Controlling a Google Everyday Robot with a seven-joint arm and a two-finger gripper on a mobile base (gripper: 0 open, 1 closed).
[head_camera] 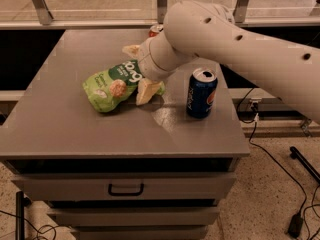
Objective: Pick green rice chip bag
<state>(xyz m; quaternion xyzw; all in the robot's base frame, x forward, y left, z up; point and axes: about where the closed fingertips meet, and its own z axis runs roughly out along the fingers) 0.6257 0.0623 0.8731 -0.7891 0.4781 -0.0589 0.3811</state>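
Note:
The green rice chip bag [111, 85] lies on the grey cabinet top [60, 119], left of centre, with its dark green patch and white lettering toward the arm. My gripper [138, 71] is at the bag's right end. One cream finger [131, 49] is behind the bag. The other finger [145, 91] hangs just above the top in front of it. The fingers stand apart and straddle that end of the bag. The large white arm [240, 44] comes in from the right and hides the bag's far right edge.
A blue soda can [201, 93] stands upright just right of the gripper, close under the arm. A red can [155, 30] peeks out behind the arm at the back edge. Drawers with a handle [126, 189] sit below. Cables [260, 149] lie on the floor at right.

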